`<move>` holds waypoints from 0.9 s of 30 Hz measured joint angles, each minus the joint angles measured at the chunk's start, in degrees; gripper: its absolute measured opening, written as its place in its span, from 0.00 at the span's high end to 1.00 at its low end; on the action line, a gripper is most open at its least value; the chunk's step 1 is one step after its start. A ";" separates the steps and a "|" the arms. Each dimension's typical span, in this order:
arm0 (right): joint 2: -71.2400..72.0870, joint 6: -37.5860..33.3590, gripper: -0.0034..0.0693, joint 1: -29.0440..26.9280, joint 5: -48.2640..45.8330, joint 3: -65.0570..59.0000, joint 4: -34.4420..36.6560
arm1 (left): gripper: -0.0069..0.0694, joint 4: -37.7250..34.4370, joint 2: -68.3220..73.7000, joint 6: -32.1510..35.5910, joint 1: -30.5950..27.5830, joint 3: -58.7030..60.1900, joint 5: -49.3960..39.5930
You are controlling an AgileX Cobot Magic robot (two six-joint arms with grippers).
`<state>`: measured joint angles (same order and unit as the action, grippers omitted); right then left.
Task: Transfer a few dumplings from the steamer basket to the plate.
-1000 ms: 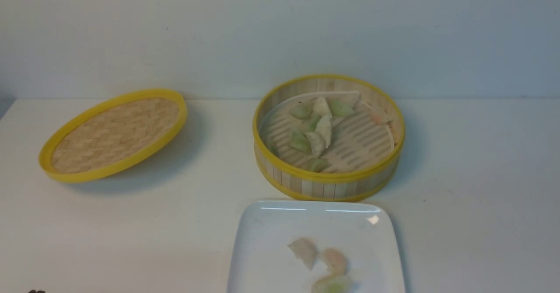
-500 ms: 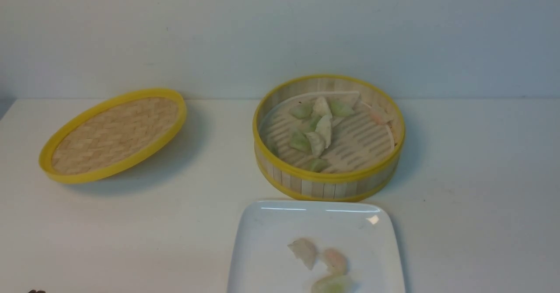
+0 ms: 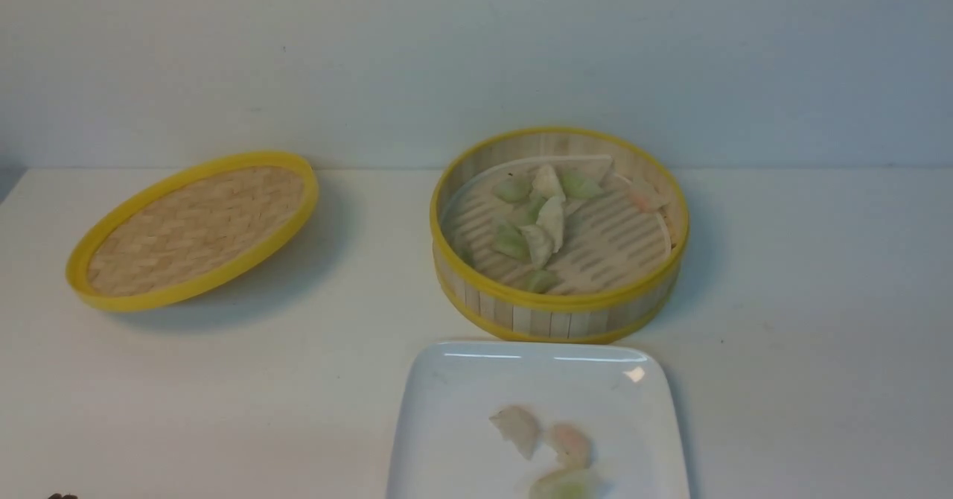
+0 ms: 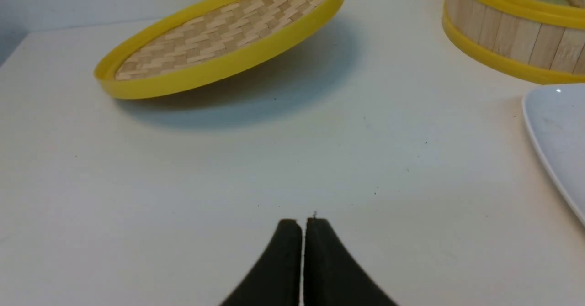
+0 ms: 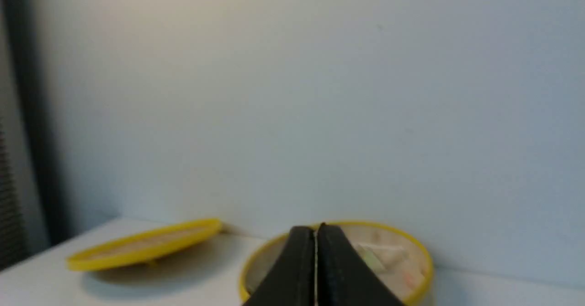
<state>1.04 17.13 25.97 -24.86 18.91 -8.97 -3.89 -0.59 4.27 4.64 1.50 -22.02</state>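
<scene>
Steamer basket [image 3: 558,313]: uncovered, at the back centre of the white table [image 3: 804,335], just behind the plate.
Dumplings in basket [image 3: 537,223]: a loose cluster of pale green and white pieces toward the basket's left and rear, one pinkish piece [image 3: 646,199] apart near the right wall.
Plate [image 3: 447,424]: glossy white, squarish, at the front edge of the front view, partly cut off below.
Dumplings on plate [image 3: 555,447]: three, touching or nearly so; one whitish, one pinkish, one greenish at the picture's lower edge.
Woven lid [image 3: 197,227]: off to the left, tilted, one edge raised off the table, well apart from the basket.
Left gripper [image 4: 303,226]: jaws pressed together, nothing between them, low over bare table, lid beyond it.
Right gripper [image 5: 315,233]: jaws together, empty, held high, aimed toward the basket and the wall.
Step in hand: judged a pause between transfers, or the close; "a few" arguably met with three plated.
Next move, if another is wanted: opening the jaws first, descent into the basket clear of the rim, a light pinch on one piece at the cluster's edge.
Risk: soft, thin skins likely to tear or cling together.
</scene>
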 joint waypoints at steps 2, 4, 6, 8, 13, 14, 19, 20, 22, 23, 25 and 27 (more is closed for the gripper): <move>0.00 -0.17 0.95 -6.26 -0.60 -4.38 -0.05 | 0.92 0.00 0.00 0.00 0.00 0.00 0.00; 0.00 -0.23 0.95 -11.65 -0.67 -8.74 -0.14 | 0.92 0.00 0.00 0.00 0.00 0.00 0.00; 0.00 -0.28 0.95 -15.91 -0.74 -13.25 -0.14 | 0.92 0.00 0.00 0.00 0.00 0.00 0.00; 0.00 -0.28 0.95 -19.86 -1.01 -17.58 -0.16 | 0.92 0.00 0.00 0.00 0.00 0.00 0.00; -0.09 -0.70 0.95 -23.96 1.35 -19.93 -0.54 | 0.92 0.00 0.00 0.00 0.00 0.00 0.00; -0.09 -0.77 0.95 -24.09 1.48 -19.93 -0.61 | 0.92 0.00 0.00 0.00 0.00 0.00 0.00; -0.09 -1.30 0.95 -24.31 1.79 -20.00 -0.85 | 0.92 0.00 0.00 0.00 0.00 0.00 0.00; -0.09 -1.35 0.95 -24.31 1.86 -20.00 -0.85 | 0.92 0.00 0.00 0.00 0.00 0.00 0.00; -0.09 -1.35 0.95 -24.31 1.86 -20.00 -0.96 | 0.92 0.00 0.00 0.00 0.00 0.00 0.00; -0.09 -1.35 0.95 -24.31 1.90 -20.00 -0.96 | 0.92 0.00 0.00 0.00 0.00 0.00 0.00; -0.09 -1.35 0.95 -24.31 1.92 -20.00 -1.02 | 0.92 0.00 0.00 0.00 0.00 0.00 0.00; -0.09 -1.35 0.95 -24.31 1.97 -20.00 -1.02 | 0.92 0.00 0.00 0.00 0.00 0.00 0.00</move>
<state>0.94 15.78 1.66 -22.89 -1.08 -9.99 -3.89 -0.59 4.27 4.64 1.50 -22.02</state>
